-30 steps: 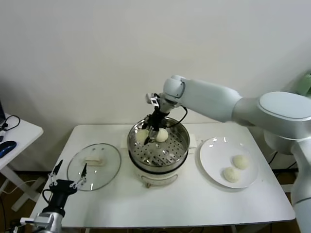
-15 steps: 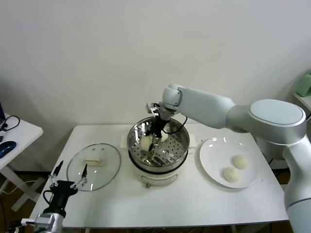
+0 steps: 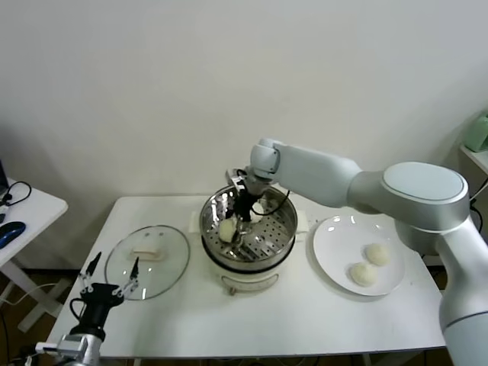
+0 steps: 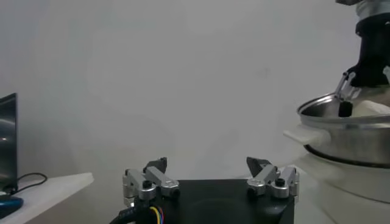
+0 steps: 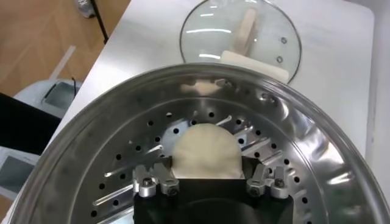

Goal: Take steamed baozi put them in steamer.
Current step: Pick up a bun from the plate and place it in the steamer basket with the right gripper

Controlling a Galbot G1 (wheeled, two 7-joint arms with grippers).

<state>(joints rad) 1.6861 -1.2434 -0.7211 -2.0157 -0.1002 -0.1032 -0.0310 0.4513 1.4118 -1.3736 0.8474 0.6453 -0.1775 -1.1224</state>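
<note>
The steamer [image 3: 284, 219] stands mid-table on its white cooker base. My right gripper [image 3: 238, 219] reaches down into it, open around a cream-white baozi [image 3: 227, 229]. In the right wrist view the gripper [image 5: 206, 165] has a finger on each side of that baozi [image 5: 205, 149], which rests on the steamer's perforated floor [image 5: 317, 152]. Two more baozi [image 3: 377, 254] [image 3: 362, 274] lie on the white plate [image 3: 335, 229] to the right. The fourth baozi is hidden. My left gripper [image 3: 107, 280] is parked low at the front left, open and empty; it also shows in the left wrist view [image 4: 207, 162].
A glass lid [image 3: 147, 261] with a pale knob lies flat on the table left of the steamer and shows in the right wrist view [image 5: 237, 30]. A small side table [image 3: 23, 210] stands at far left. The steamer rim shows in the left wrist view [image 4: 347, 122].
My right gripper has moved down and to the left inside the steamer, carrying the baozi to the perforated floor. The left arm has not moved.
</note>
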